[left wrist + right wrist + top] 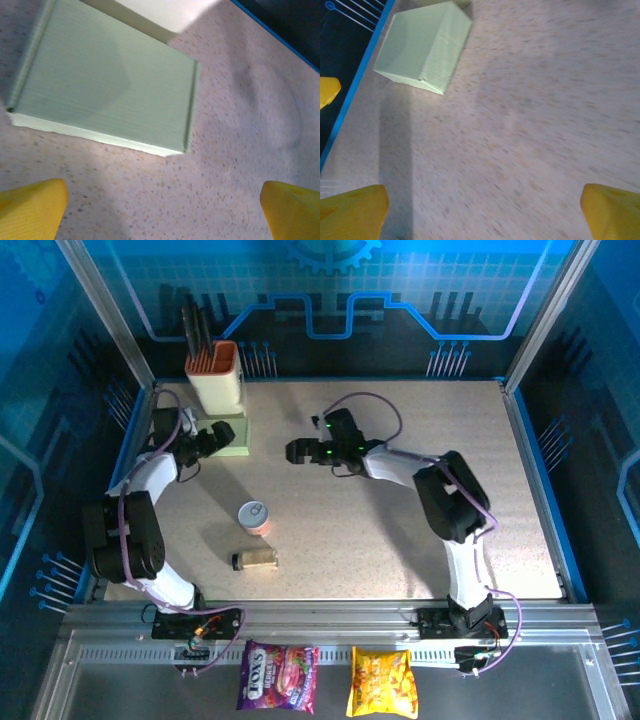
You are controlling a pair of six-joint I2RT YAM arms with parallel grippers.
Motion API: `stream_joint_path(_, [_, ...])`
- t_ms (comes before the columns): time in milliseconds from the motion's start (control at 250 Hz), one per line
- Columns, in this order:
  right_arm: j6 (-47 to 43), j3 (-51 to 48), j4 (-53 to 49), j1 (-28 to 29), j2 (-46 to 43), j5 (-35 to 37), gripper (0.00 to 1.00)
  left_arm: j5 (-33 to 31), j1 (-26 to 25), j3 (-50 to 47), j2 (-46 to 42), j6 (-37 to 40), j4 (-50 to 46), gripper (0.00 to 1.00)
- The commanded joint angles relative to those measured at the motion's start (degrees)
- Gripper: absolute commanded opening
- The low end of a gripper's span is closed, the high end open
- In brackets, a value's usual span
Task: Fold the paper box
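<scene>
1. Upper left of the top view: left claw (210, 440) spread wide, pinching nothing, its fingertips (31, 209) just short of the paper box (237, 438).
2. Paper box sits on the bench (400, 540), touching or just beside the knife holder (214, 375). It reads as a closed shallow box, so folding looks about done.
3. Mid-frame: right claw (296, 451) also spread, empty, apart from the box.
4. Next move, my guess: check flaps, then back off without nudging.
5. Flap seating unreadable. Holder sits behind the box's far edge in the left wrist view. Right wrist view is blurred.
</scene>
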Motion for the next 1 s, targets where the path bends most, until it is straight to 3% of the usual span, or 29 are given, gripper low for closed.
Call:
stream_joint_path(0, [-8.15, -7.01, -1.49, -3.13, -8.71, 2.21, 0.99, -2.22, -2.38, -5.04, -4.15, 3.99, 5.71, 1.0])
stream_joint_path(152, [-18.95, -14.04, -9.97, -6.96, -19.01, 12.7, 0.99, -8.23, -6.03, -12.36, -8.4, 7.63, 10.33, 1.0])
stream_joint_path(416, [-34.88, -30.05, -4.0, -14.01, -32.97, 24.41, 0.99, -14.17, -8.38, -21.91, -12.59, 11.91, 20.83, 1.0])
stream_joint_path(547, [-36.89, -36.68, 1.47, -19.36, -35.12, 26.01, 0.99, -12.77, -8.4, -26.56, -12.62, 14.05, 29.12, 1.0])
stream_joint_path(687, [-36.86, -44.77, 16.57, -23.93, -33.88, 24.97, 0.99, -11.31, -8.41, -30.38, -10.79, 14.54, 39.33, 1.0])
stream_joint_path(999, [-35.15, -49.64, 34.39, -27.25, -30.01, 18.2, 0.99, -10.63, -8.31, -28.58, -8.26, 18.49, 40.38, 1.0])
